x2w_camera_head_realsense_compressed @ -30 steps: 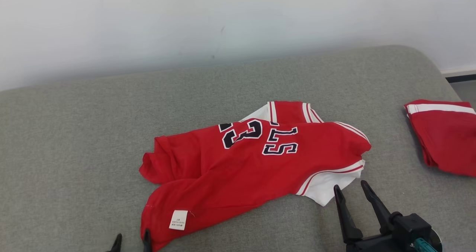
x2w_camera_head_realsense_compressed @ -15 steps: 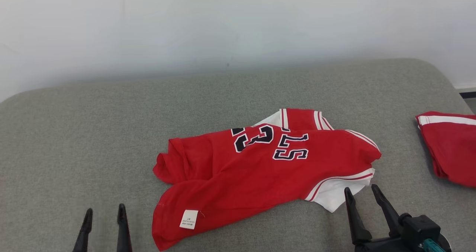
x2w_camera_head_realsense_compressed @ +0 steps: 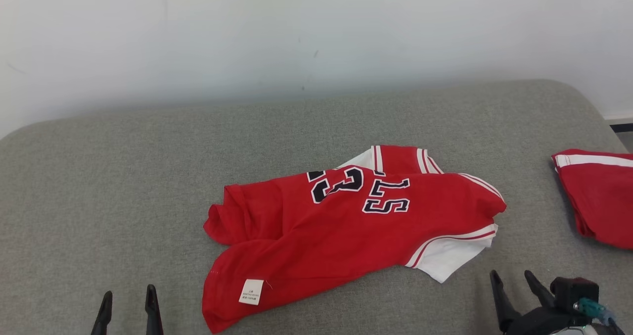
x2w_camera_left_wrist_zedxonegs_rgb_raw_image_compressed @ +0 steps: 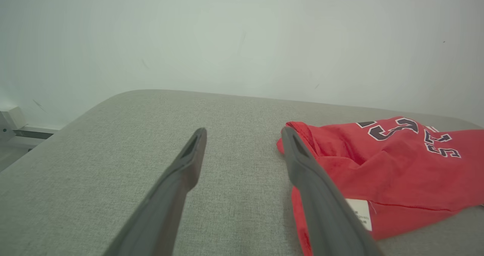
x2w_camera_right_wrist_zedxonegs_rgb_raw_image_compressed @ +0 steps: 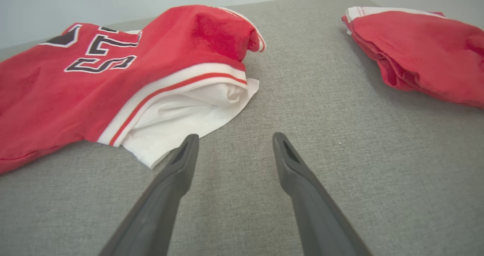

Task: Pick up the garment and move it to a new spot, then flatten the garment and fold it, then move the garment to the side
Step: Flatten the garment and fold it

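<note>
Upholstery in grey (x2w_camera_head_realsense_compressed: pixel 99 176) carries everything: at the lower left the left pincer (x2w_camera_head_realsense_compressed: pixel 128 294) hovers released and empty, its 2 fingers spread, just left of the white label (x2w_camera_head_realsense_compressed: pixel 250 291) on the hem of the red garment (x2w_camera_head_realsense_compressed: pixel 346 226). That garment lies rumpled and half doubled over in the middle of the upholstery, the number 23 showing on top and a white sleeve (x2w_camera_head_realsense_compressed: pixel 447 256) poking out at its right end. Near that sleeve but apart from it the right pincer (x2w_camera_head_realsense_compressed: pixel 511 275) gapes empty, and a second red garment (x2w_camera_head_realsense_compressed: pixel 598 196) lies folded at the far right edge.
</note>
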